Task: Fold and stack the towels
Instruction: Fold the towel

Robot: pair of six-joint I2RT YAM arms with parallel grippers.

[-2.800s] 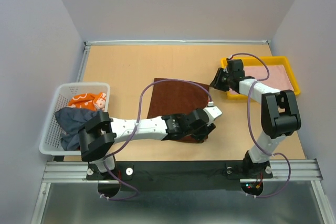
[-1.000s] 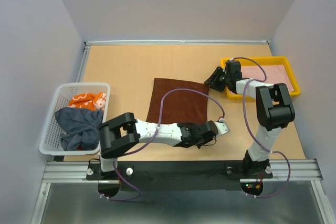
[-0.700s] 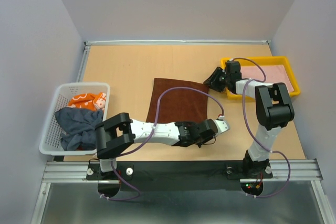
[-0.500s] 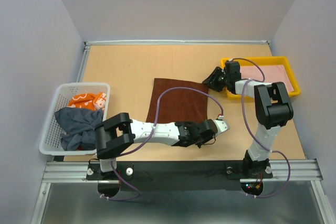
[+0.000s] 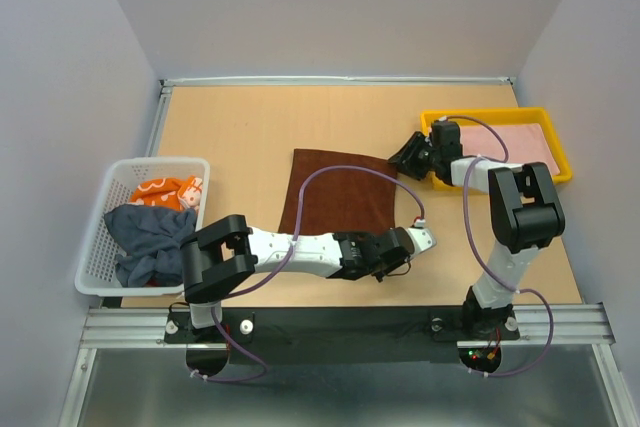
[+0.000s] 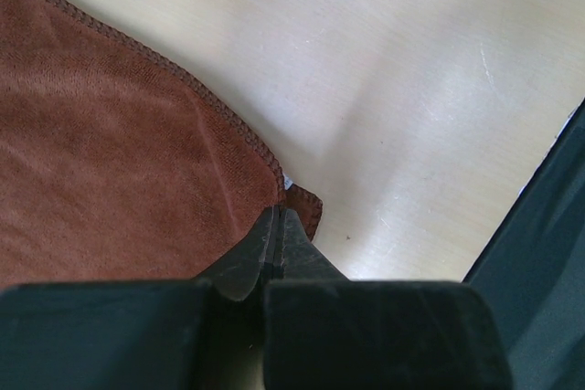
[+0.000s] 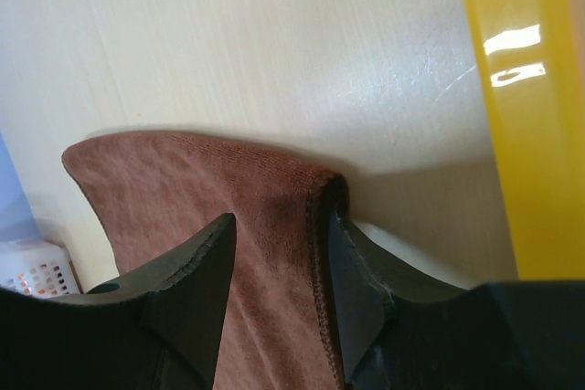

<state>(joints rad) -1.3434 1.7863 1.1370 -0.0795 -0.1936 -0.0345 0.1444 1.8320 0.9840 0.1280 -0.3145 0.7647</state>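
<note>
Here, pinching the near right corner of the reddish-brown towel (image 5: pixel 340 197) with the left gripper (image 6: pixel 279 216), pressing both jaws fully together on the hem. Straddling the far right corner with the right gripper (image 7: pixel 279 226), holding its fingers (image 7: pixel 196 271) partly apart around the curled-up edge, apparently not clamping it. Lying spread flat mid-table (image 5: pixel 240 127), near the yellow tray (image 5: pixel 490 115). Sitting heaped in the white basket (image 5: pixel 120 169) at the left: an orange patterned towel (image 5: pixel 165 190) and a navy towel (image 5: pixel 150 237).
</note>
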